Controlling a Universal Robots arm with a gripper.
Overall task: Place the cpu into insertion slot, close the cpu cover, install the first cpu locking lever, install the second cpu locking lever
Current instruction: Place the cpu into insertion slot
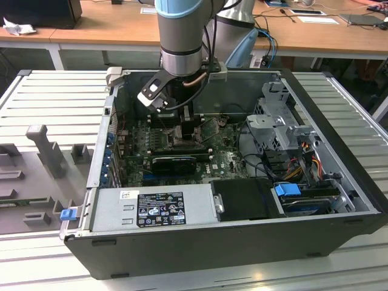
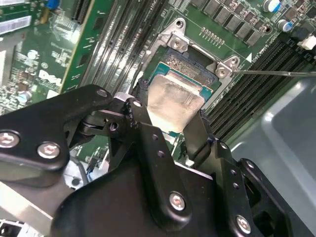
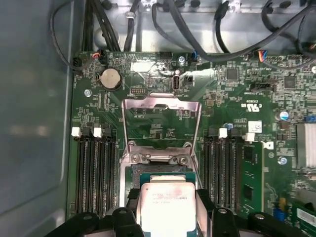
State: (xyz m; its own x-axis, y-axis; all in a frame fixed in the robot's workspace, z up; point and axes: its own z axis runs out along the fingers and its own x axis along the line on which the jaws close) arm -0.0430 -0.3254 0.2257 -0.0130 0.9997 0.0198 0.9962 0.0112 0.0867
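Inside the open black computer case (image 1: 182, 242), the black two-finger gripper (image 2: 168, 116) clamps the small pale-silver square cpu (image 2: 173, 98) by opposite edges, directly over the square black insertion slot (image 2: 190, 64). The silvery window-frame cpu cover (image 3: 143, 101) stands swung open at the slot's hinge edge.

Vertical arm (image 1: 180, 30), black pincer (image 2: 165, 116) downward, tight on the cpu's (image 2: 175, 96) opposite edges.

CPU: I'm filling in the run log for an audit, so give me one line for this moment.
tool: shut on cpu | cpu: over insertion slot | cpu cover: open
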